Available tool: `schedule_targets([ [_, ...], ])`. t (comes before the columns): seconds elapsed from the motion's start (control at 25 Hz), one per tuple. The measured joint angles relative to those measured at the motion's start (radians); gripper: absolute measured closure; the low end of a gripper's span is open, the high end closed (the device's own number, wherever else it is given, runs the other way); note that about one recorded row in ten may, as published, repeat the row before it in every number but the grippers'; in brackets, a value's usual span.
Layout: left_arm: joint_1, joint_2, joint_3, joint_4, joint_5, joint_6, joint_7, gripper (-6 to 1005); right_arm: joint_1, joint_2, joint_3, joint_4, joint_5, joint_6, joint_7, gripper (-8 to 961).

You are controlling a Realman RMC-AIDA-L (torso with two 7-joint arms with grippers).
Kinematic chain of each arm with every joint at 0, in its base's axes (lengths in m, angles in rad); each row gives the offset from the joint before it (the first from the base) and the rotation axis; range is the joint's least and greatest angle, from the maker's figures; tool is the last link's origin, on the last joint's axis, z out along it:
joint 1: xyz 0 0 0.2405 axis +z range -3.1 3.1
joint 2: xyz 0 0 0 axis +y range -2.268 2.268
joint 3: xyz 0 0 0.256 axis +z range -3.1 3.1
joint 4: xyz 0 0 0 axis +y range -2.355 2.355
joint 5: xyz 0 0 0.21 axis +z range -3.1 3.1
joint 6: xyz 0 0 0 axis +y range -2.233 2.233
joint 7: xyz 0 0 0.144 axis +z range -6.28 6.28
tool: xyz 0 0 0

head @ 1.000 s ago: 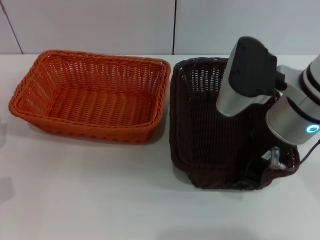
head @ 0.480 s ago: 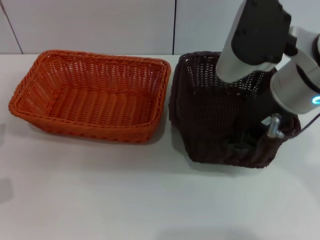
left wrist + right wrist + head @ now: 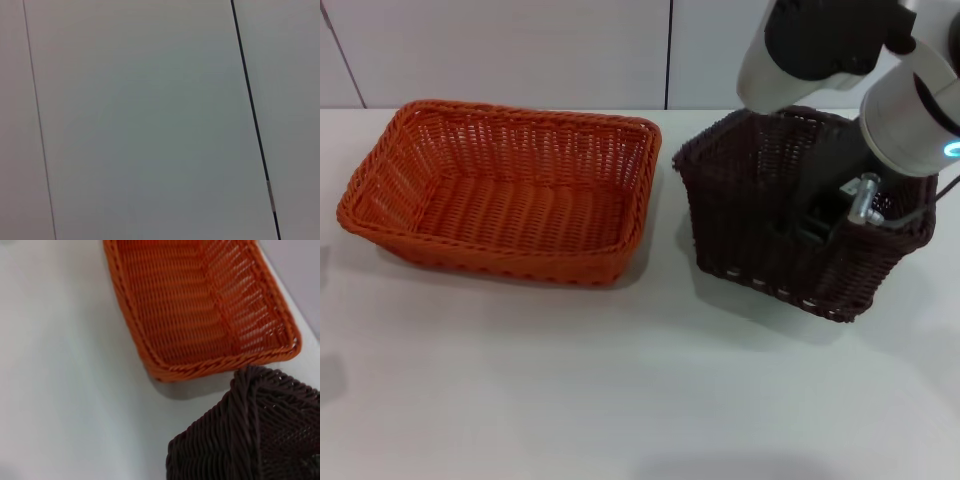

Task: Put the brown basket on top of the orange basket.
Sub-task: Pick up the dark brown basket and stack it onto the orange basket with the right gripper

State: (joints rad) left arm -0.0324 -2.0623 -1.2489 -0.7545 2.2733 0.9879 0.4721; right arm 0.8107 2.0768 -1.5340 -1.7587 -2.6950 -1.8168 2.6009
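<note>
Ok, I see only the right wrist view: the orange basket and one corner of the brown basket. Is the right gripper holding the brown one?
Observer: Yes. In the head view the right gripper is shut on the rim of the brown basket, right of its middle.
Operator: Is the basket level?
Observer: No. It is tilted, with one side wall turned to the head camera, and it seems clear of the table, beside the orange basket.
Operator: And the left arm?
Observer: It is not in the head view. Its wrist camera shows only wall panels.
</note>
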Motion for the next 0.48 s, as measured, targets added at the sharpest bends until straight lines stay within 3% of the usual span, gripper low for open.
schedule_targets([
  [0.48, -0.002, 0.001, 0.000, 0.007, 0.000, 0.002, 0.000, 202, 0.046, 0.000, -0.033, -0.117, -0.118, -0.026, 0.026, 748],
])
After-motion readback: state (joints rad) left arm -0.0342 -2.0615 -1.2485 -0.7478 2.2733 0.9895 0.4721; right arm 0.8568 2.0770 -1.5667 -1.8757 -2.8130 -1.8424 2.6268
